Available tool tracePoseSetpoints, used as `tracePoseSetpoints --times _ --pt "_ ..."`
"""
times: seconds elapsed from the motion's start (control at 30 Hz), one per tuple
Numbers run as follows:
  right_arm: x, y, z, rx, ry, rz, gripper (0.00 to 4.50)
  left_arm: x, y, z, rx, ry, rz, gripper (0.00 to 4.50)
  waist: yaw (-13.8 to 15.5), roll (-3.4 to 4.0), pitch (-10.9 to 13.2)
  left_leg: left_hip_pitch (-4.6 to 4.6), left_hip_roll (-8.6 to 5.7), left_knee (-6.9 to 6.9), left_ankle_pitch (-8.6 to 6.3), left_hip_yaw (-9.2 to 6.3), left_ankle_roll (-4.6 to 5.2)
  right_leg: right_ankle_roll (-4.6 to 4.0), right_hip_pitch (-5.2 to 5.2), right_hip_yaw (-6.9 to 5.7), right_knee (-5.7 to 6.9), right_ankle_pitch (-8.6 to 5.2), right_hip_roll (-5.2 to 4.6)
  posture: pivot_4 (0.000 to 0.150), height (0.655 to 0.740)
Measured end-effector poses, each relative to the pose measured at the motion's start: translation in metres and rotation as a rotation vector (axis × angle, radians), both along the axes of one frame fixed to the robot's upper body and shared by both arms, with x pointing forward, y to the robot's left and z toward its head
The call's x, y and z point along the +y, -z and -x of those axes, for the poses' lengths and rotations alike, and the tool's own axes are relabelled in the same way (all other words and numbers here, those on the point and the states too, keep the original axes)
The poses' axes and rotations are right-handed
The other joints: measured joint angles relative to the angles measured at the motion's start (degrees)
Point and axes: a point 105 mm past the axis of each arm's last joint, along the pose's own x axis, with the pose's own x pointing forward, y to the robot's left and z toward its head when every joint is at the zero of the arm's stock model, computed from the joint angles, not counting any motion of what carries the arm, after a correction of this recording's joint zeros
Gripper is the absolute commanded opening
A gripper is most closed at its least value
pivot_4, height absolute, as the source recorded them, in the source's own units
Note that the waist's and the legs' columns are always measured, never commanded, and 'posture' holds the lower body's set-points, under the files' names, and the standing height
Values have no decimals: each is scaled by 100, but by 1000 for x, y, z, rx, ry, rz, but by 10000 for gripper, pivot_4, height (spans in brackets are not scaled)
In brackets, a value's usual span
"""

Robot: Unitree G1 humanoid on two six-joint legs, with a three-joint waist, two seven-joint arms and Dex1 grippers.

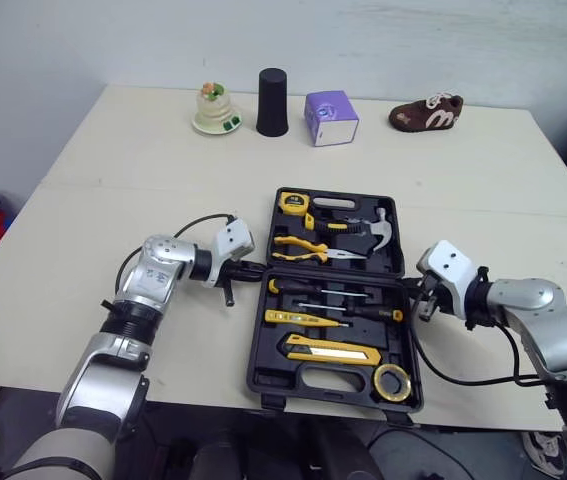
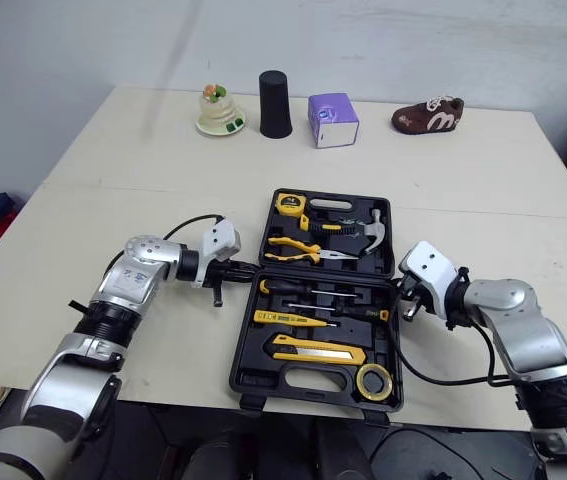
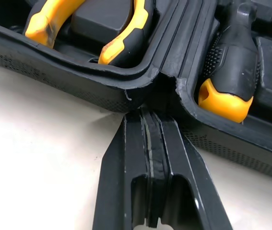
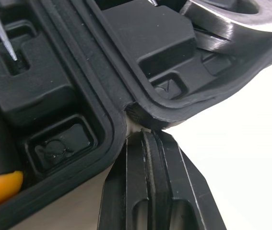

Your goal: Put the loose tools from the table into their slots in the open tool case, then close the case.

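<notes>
Black tool case (image 1: 303, 380) lies open flat near the table's (image 1: 113, 160) front edge — yellow-handled tools (image 1: 303, 248) seated inside.

Soft, even light fills the scene. The pale worktop (image 1: 94, 310) is bright and its shadows are faint; the black cup (image 1: 273, 102) at upper centre throws only a weak one. The inside of the open tool case (image 1: 335, 380) stays dark, with a small glint on the hammer (image 1: 378, 224) head.

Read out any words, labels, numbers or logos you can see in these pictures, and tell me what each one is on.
"m": a white mark shaped like that letter, on the side of the brown shoe.
Purple box: pale print on its front, too small to read.
Tape measure: a label on its face, too small to read.
Tool case: no readable text.
</notes>
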Motion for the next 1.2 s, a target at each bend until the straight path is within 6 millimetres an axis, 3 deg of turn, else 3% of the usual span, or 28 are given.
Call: tracePoseSetpoints --times 0.4,0.53,0.57,0.67,0.73,0.83,0.9,1.0,1.1,1.2 --pt "-2 -2 -7 -7 11 31 0 3 1 -4 -2 -39 3 432 -5 0 0 3 -2 4 5 -1 5 -2 4 -1 2 13 -2 1500 7383" --pt "-20 -6 -3 -17 29 101 0 20 -2 -7 10 -97 -15 432 -7 0 0 3 -1 -2 5 -1 4 -2 3 -1 -3 13 -2 1500 7383" --pt "-31 -8 0 -17 51 117 0 35 -4 -8 24 -146 -17 6668 -18 0 0 4 1 -3 6 0 3 -3 3 0 -3 12 -1 1500 7383" --pt "-47 -16 5 -5 90 130 10135 61 -11 -6 125 -252 18 19224 -33 1 0 4 2 -4 8 0 -1 -4 2 0 -1 12 0 1500 7383" --pt "-47 -25 8 6 103 88 19899 72 -16 -3 225 -326 58 28837 -23 2 1 3 1 -2 10 -4 0 -4 3 -3 1 12 -1 1500 7383" --pt "-43 -40 8 48 151 -35 35890 65 -36 -8 350 -409 142 42973 8 0 2 -4 -5 5 11 -16 4 0 5 -10 2 15 -6 1500 7383" --pt "-33 -56 4 84 180 -178 44778 53 -53 -16 397 -462 192 45000 40 1 2 -4 -9 6 12 -19 7 2 7 -10 1 16 -8 1500 7383" --pt "-16 -70 2 155 197 -316 44778 32 -57 -19 490 -508 220 45000 80 3 0 -2 -6 0 11 -21 4 -1 8 -11 -6 14 -7 1500 7383" --pt "-7 -67 -8 222 270 -388 44778 19 -46 -17 588 -551 210 45000 59 2 1 -18 -3 -4 14 -12 -3 -5 -14 -7 -3 12 -6 1500 7383" --pt "-4 -69 -20 249 339 -414 44778 12 -49 -23 592 -594 186 45000 79 4 1 -49 -6 -3 22 0 -11 -5 -61 3 16 12 -6 1500 7383"
